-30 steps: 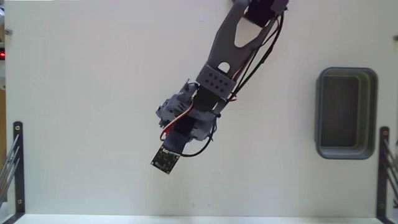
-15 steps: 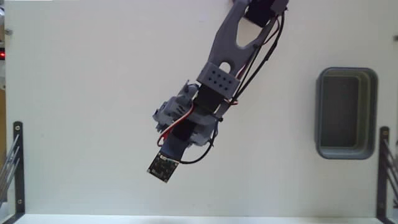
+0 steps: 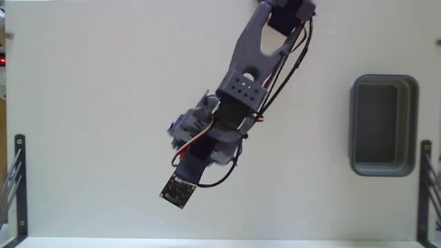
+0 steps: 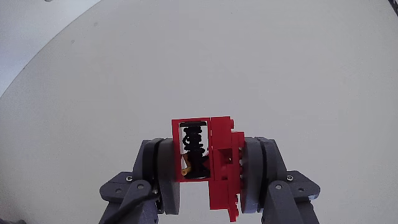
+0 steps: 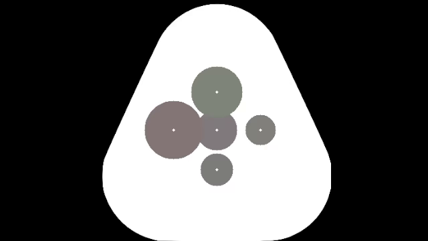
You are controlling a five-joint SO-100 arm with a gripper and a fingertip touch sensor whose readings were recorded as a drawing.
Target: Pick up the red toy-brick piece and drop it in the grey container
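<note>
In the wrist view my gripper (image 4: pixel 208 158) is shut on the red toy-brick piece (image 4: pixel 222 155), a stepped bright red block with a dark coil in its open frame. The two grey fingers (image 4: pixel 158 168) press on its left and right sides, and white table lies beyond it. In the fixed view the arm (image 3: pixel 238 96) reaches from the top edge down to the left. Its wrist and black circuit board (image 3: pixel 177 191) cover the fingers and the brick. The grey container (image 3: pixel 383 125) lies far off to the right of the gripper, with nothing inside.
Black metal brackets stand at the lower left (image 3: pixel 18 182) and lower right (image 3: pixel 424 186) table edges in the fixed view. Red and black wires (image 3: pixel 189 146) run along the arm. The white tabletop (image 3: pixel 103 103) stretches between arm and container.
The wrist with its circuit board has shifted a little down and to the left in the fixed view. The container has not moved.
</note>
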